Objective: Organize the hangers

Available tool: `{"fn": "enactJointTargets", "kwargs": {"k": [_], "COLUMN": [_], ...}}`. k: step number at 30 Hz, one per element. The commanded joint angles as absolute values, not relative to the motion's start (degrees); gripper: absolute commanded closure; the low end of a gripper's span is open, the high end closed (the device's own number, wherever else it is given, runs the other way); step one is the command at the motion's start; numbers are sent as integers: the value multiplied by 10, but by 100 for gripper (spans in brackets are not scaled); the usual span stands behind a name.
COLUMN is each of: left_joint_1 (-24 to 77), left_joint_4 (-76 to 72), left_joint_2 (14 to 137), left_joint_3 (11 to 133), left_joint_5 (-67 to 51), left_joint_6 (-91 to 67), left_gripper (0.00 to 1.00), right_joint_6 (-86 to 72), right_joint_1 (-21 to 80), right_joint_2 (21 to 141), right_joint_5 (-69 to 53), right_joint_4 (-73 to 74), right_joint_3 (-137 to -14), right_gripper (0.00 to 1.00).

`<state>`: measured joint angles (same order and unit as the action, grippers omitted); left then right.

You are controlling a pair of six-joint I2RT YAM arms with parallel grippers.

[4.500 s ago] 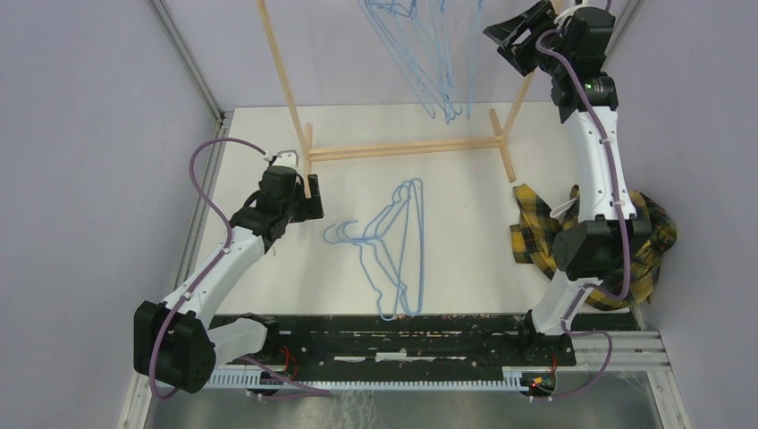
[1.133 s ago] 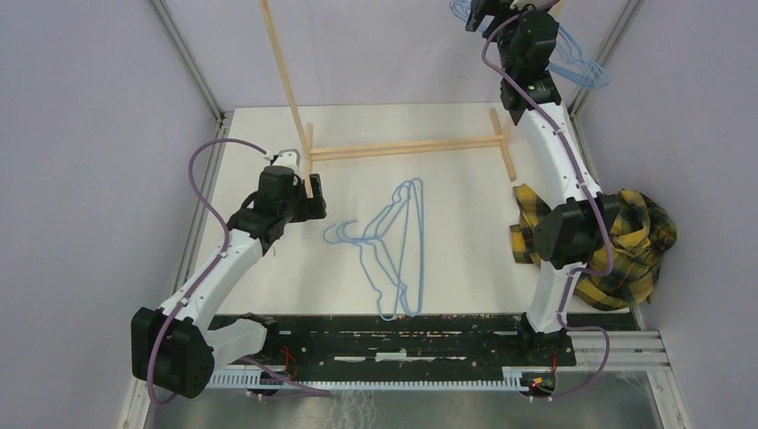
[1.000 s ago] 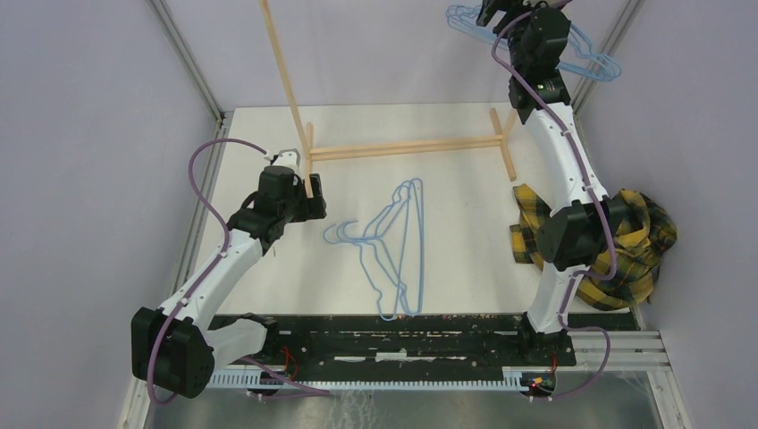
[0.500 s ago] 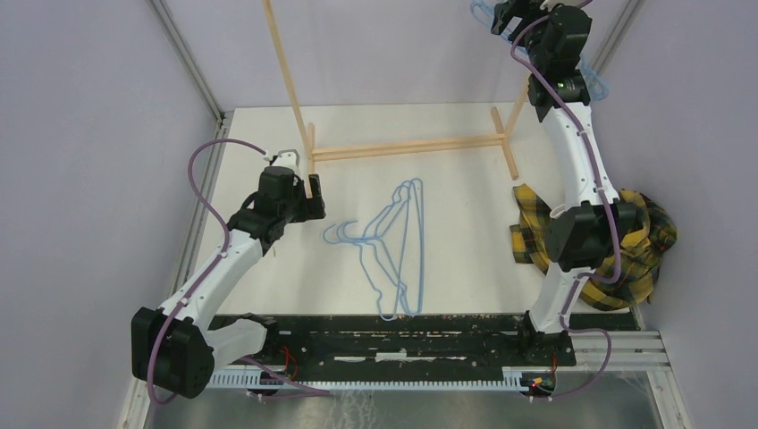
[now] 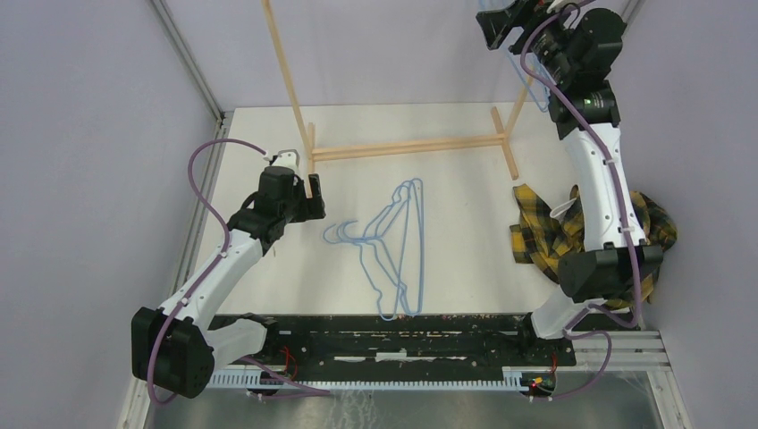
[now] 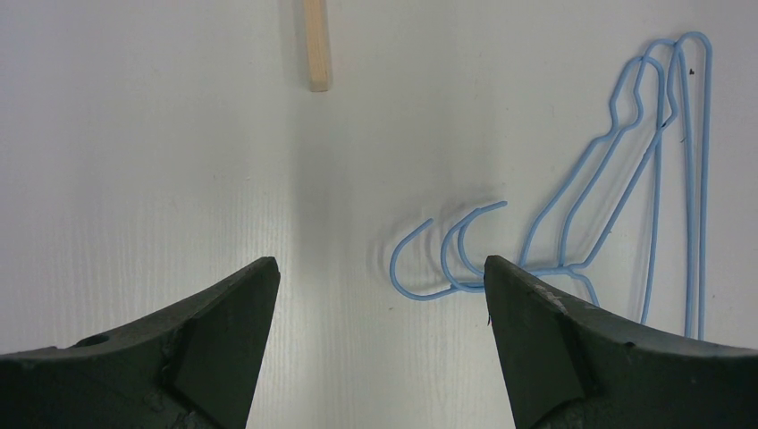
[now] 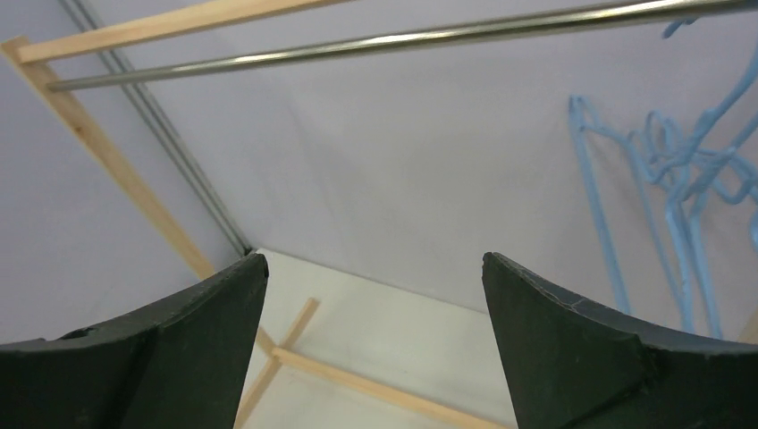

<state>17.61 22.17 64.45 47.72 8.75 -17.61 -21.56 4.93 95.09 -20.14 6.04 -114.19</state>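
A small stack of pale-blue hangers (image 5: pixel 398 246) lies flat on the tabletop (image 5: pixel 465 268), hooks turned toward the left claw (image 6: pixel 380 268). That claw hovers just beside them with jaws wide and empty, apparently poised for a pickup. High at the far right, the right claw (image 7: pixel 374 259), also wide and holding nothing, faces the metal rail (image 7: pixel 384 40) of the wooden rack (image 5: pixel 402 146). The hung hangers (image 7: pixel 679 206) bunch near its right-hand post, seemingly the place meant for all. A plaid cloth (image 5: pixel 536 232) sits heaped by the right arm.
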Motion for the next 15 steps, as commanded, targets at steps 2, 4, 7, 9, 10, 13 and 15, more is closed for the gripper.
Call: {"fn": "enactJointTargets", "kwargs": {"k": [2,4,7,9,10,13,15], "left_joint_1": [177,177,177,177,177,177,177], "left_joint_4": [200,200,200,199,199,199,200], "left_joint_2": [639,639,640,639,638,638,637], "left_joint_3": [482,482,483,482,482,481,479], "left_joint_5": [92,94,100,107,108,109,107], "left_joint_6": [-193,-193,-196,-198,-198,-197,-197], "left_gripper": [9,9,9,9,9,9,8], "right_joint_6": [-194,-147,-104,-116,-122,-124,-136], "right_joint_1": [95,151,257,306,326,374,389], "right_joint_2": [886,867,830,811,804,803,816], "right_joint_5": [-267,-239,-177,-166,-168,-167,-173], "right_joint_4": [114,164,196,184,174,176,191], "right_joint_3": [-1086,-1056,-985,-906,-855,-766,-725], "right_gripper": [3,4,7,11,12,18,31]}}
